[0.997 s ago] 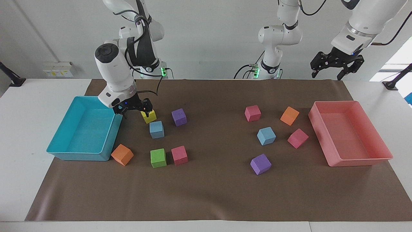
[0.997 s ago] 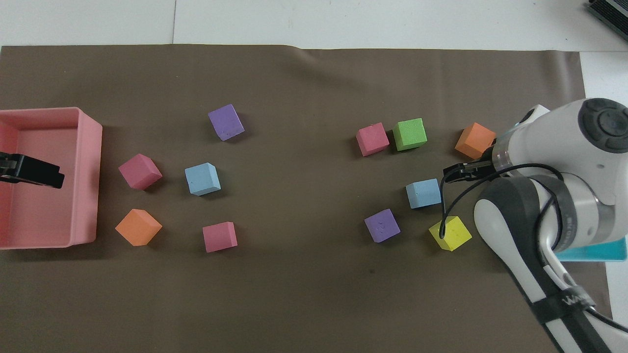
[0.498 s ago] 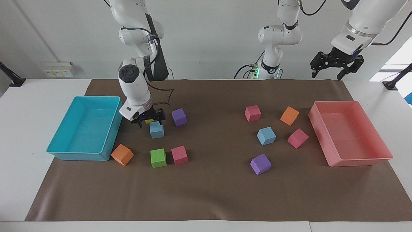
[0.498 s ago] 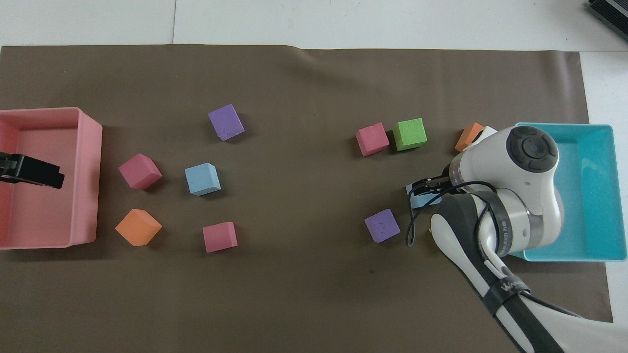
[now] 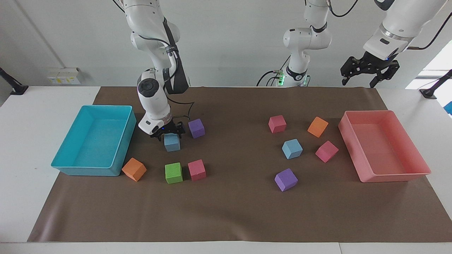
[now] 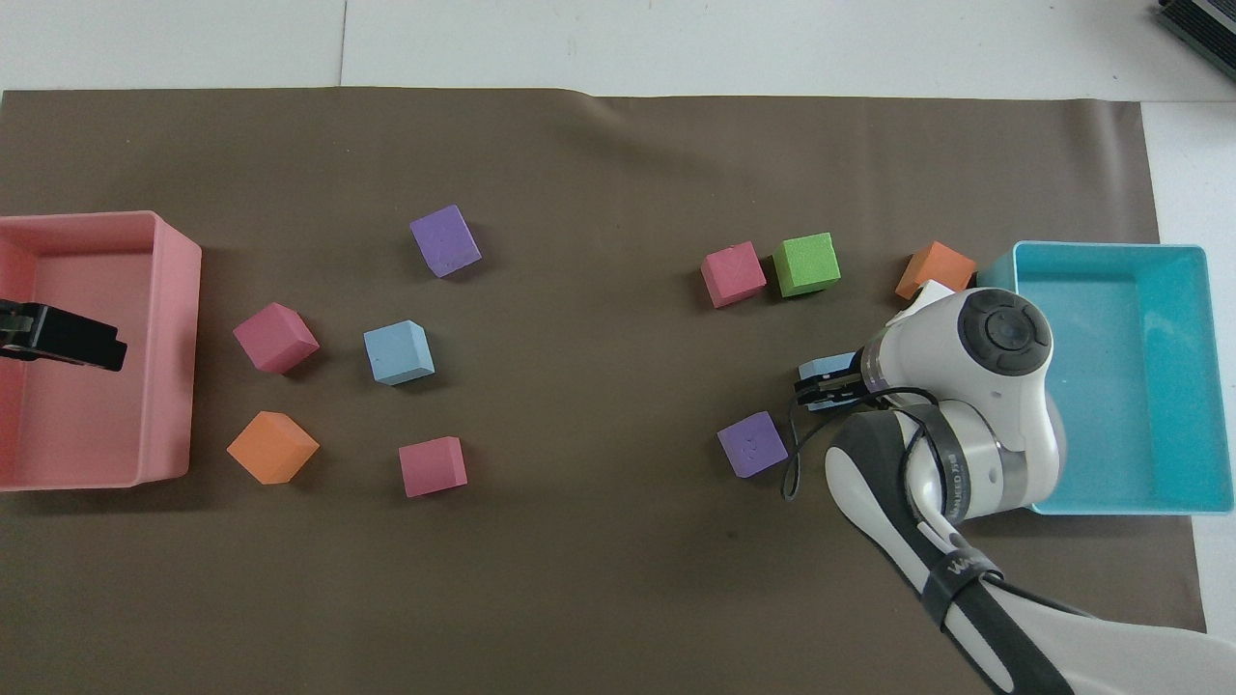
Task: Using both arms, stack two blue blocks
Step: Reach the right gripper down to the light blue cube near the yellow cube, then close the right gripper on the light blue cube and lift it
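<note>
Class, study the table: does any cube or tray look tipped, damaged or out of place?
Nothing stands out. The cubes sit flat on the brown mat, both trays upright and empty, and the right gripper hangs over a blue block.

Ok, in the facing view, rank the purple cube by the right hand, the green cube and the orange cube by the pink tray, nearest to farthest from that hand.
From the right hand, open over a blue cube:
1. Purple cube, just beside it.
2. Green cube, farther from the robots.
3. Orange cube, toward the left arm's end, beside the pink tray.

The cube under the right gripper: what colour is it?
Light blue; the cube shows best in the facing view, just under the right gripper.
</note>
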{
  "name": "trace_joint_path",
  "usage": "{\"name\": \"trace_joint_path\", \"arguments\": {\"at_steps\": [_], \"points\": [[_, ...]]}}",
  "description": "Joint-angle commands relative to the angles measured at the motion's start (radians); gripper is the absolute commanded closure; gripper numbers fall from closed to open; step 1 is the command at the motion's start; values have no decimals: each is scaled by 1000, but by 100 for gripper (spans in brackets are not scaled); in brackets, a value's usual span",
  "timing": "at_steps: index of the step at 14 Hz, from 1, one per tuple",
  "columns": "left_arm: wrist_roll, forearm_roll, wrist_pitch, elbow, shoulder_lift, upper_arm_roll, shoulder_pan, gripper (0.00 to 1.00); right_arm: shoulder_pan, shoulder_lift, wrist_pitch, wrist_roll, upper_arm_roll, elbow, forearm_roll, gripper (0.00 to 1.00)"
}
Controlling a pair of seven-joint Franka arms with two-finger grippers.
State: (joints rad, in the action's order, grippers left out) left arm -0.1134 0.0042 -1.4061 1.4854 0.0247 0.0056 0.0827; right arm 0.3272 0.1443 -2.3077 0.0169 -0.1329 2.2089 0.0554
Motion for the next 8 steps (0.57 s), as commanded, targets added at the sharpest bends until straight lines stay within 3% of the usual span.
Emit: {"name": "trace_joint_path", "arguments": {"at_steps": [1,3,4,5,6,8], "points": [[6,-10,1,24,24,-9,-18,0,1,-2,-29,-43,-4,25,23,0],[6,-10,1,24,24,-9,-18,0,1,1,-35,-73,-4,32,24,0],[6,-10,1,24,24,-10,-18,0,1,7,-38,-93,-4,34,23,31],[6,-10,-1,24,24,-9,-18,0,-8,9,-36,-106,-4,34,23,75],[6,-10,1,24,24,-10,-18,0,-11,9,-32,-94,-4,32,24,100],[6,-10,1,24,24,-10,-18,0,-11,17,-22,-98,-4,22,26,100]]}}
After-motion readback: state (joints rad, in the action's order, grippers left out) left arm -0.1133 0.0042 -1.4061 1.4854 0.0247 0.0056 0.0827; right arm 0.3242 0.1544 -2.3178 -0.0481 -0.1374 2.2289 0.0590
